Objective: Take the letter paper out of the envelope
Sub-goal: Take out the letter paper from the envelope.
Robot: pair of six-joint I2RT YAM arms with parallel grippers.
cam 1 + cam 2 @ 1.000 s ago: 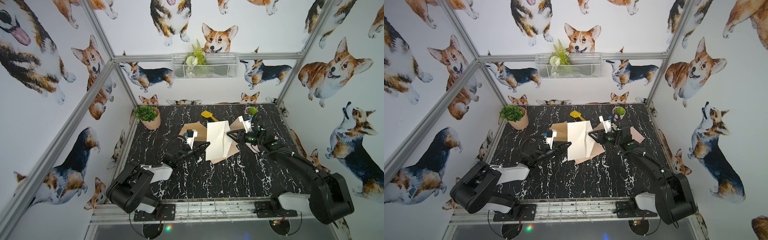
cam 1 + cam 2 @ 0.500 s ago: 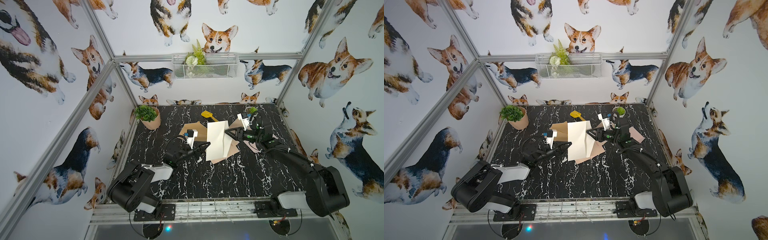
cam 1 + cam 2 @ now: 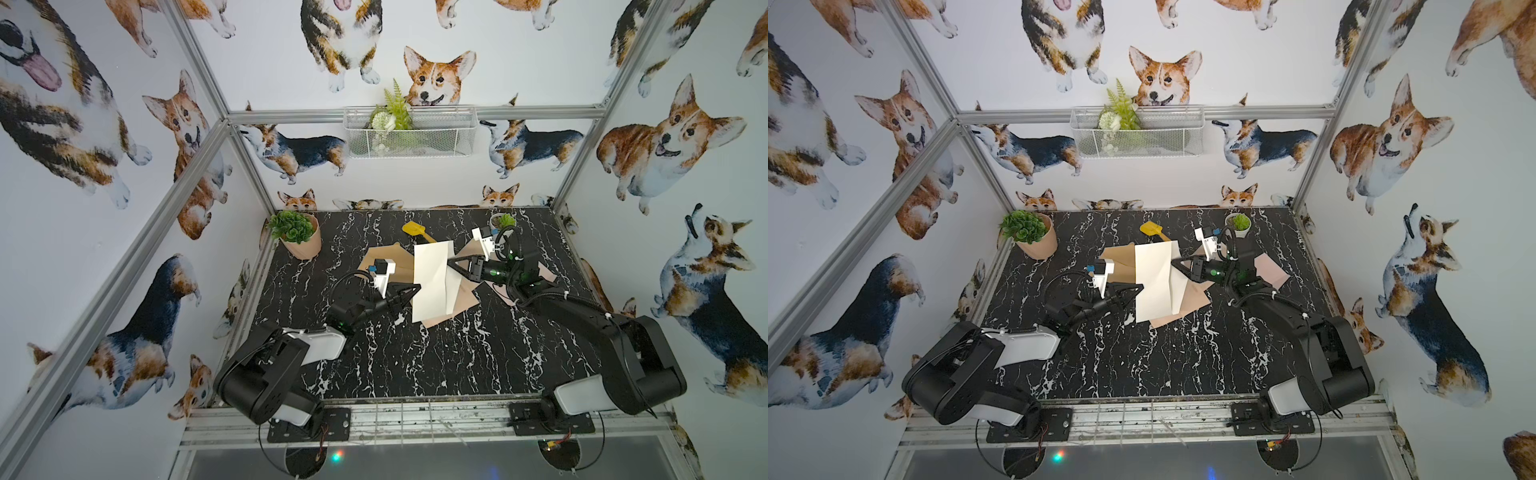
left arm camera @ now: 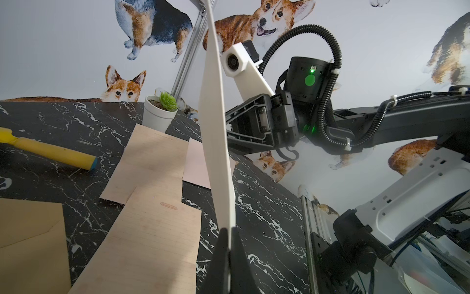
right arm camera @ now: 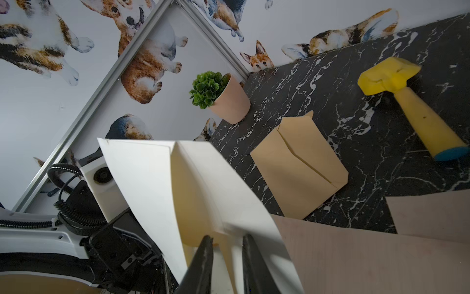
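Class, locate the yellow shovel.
In both top views the yellow shovel lies at the back of the table, between the peach plant pot and the small white pot.

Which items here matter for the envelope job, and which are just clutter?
In the job:
- white envelope, lifted off the table
- left gripper, clamped on one edge of it
- right gripper, jaws apart at its other edge

Lying about:
- brown envelope
- lined sheets
- yellow scoop
- peach-pot plant
- white-pot succulent
- wire basket
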